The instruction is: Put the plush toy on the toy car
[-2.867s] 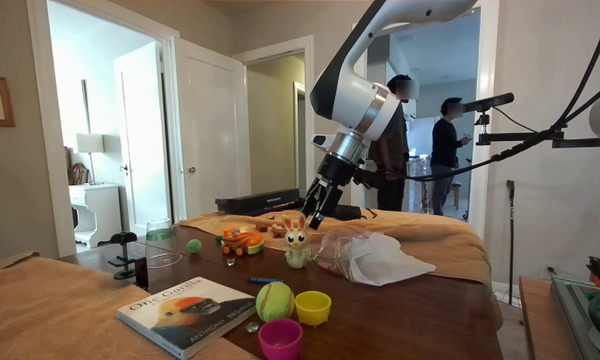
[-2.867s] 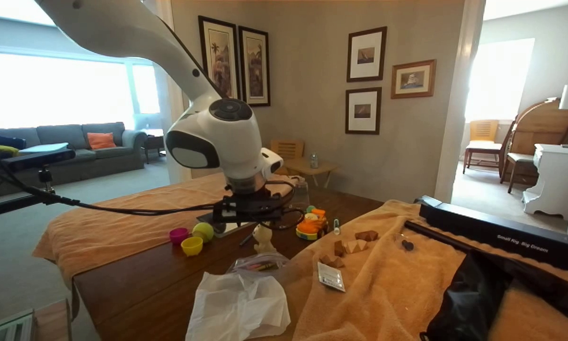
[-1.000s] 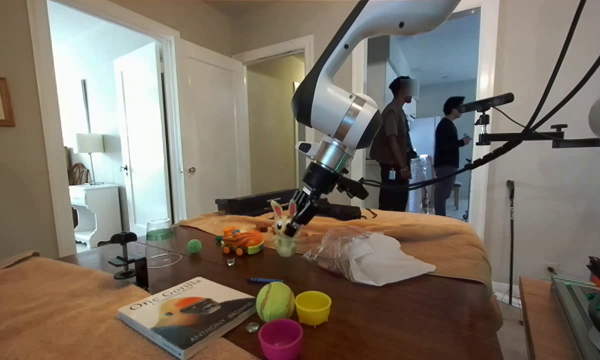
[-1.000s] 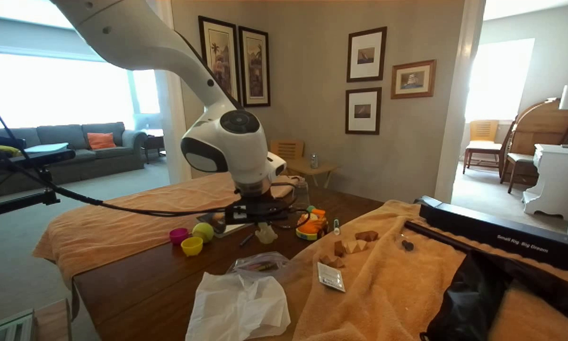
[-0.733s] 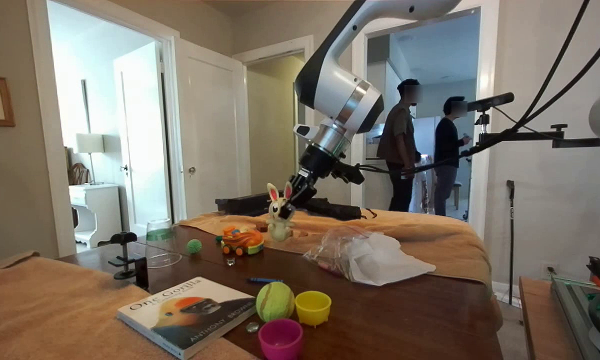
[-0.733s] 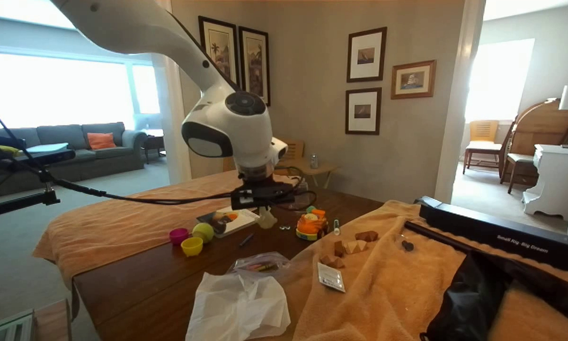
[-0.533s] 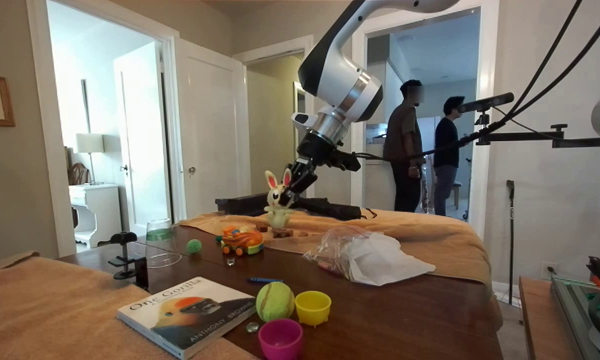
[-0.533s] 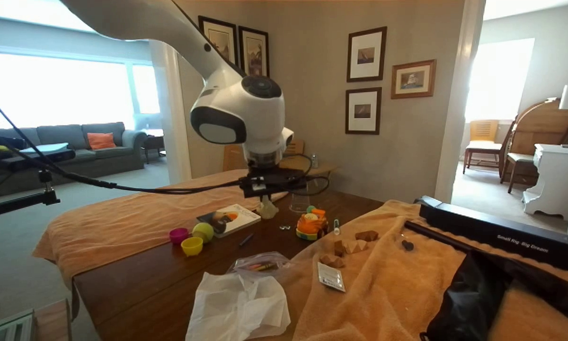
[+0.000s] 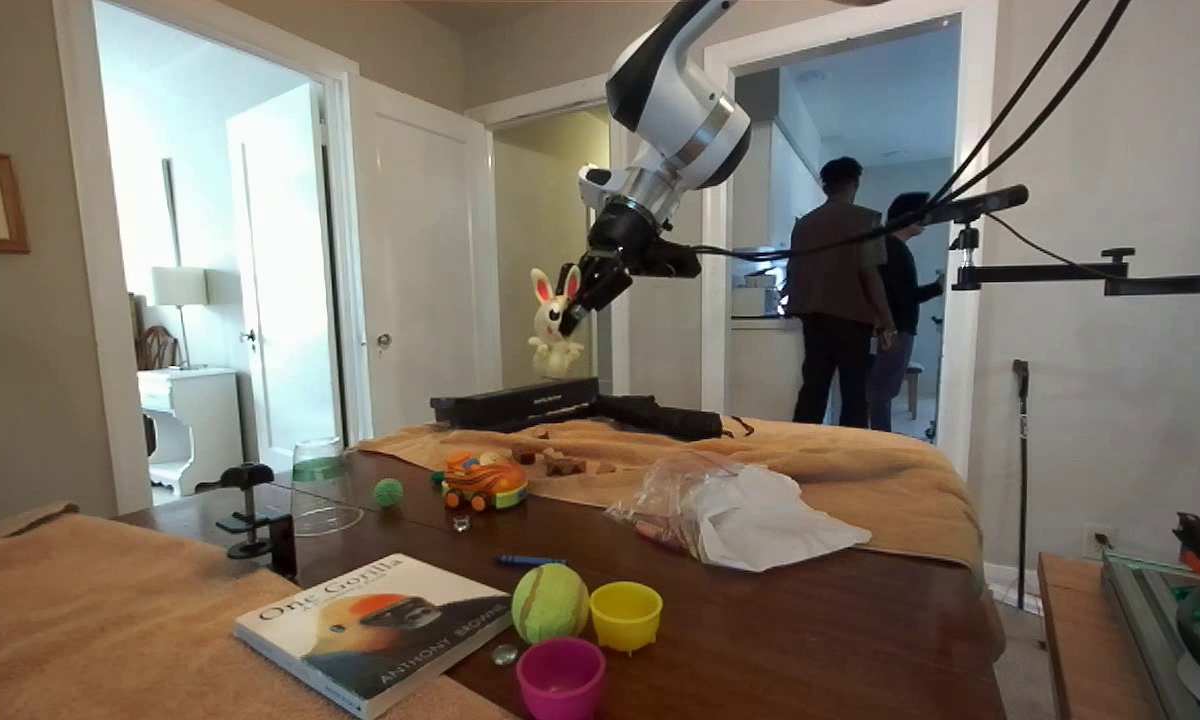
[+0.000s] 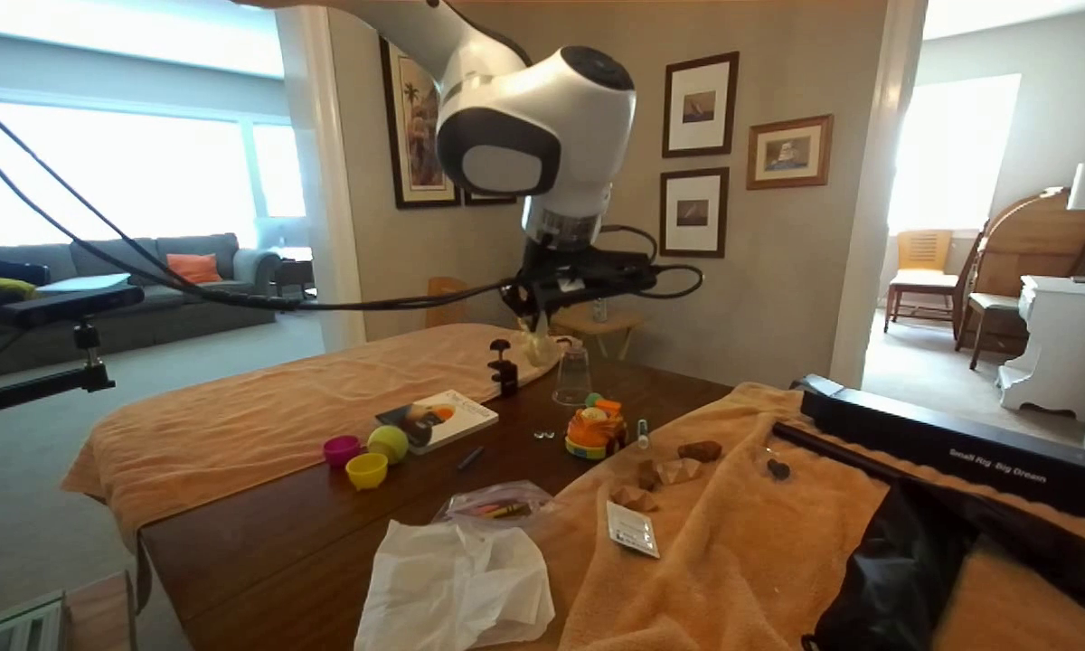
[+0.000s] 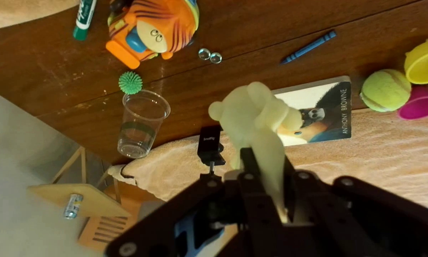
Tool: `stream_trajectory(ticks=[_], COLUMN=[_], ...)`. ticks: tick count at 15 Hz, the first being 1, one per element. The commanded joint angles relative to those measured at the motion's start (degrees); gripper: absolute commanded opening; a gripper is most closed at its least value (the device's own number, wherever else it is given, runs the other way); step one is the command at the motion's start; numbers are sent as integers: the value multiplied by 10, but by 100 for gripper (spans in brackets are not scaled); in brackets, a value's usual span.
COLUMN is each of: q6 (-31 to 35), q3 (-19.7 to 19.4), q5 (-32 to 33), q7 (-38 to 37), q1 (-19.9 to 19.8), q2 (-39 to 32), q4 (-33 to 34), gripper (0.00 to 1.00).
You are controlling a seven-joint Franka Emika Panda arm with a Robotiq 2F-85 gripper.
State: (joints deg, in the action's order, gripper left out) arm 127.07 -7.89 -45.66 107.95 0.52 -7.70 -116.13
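Since a few seconds ago the smooth, cream rabbit-shaped toy (image 9: 556,357) with pink inner ears is up off the dark brown wooden table (image 9: 810,630), and the black two-fingered gripper (image 11: 268,162) is higher with it, while the striped orange-and-yellow toy car (image 10: 594,434) keeps its place. The gripper is clenched on the rabbit: in the wrist view its dark fingers (image 11: 249,160) stand either side of the toy's head end, and the pale body reaches out past their tips. That part is blurred close to the lens, so it is hard to say just how the ears sit between them. In an exterior view the rabbit is roughly upright, ears upward, with a fingertip over the side of its face. It is well above the table and apart from the car, which stands on the wood near a small green spiky ball (image 11: 130,82). Just beside that ball a clear plastic cup (image 11: 138,130) stands rim down.
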Motion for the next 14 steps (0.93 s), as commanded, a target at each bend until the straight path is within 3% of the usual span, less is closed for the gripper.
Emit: stream_trajectory(ticks=[1,4,5,11,12,14], q6=[-73,-150,-96,-128,-128,-205], q3=[19,27,32,39,39,44], q5=[43,41,32,33,33,51], q7=[-9,-28,-5,-10,-11,-3], q1=[-39,-63,-59,-72,-72,-84], q2=[-58,-104,-59,-97,-97,-130], q4=[113,190,119,168,168,221], gripper=[4,4,15,15,4,4])
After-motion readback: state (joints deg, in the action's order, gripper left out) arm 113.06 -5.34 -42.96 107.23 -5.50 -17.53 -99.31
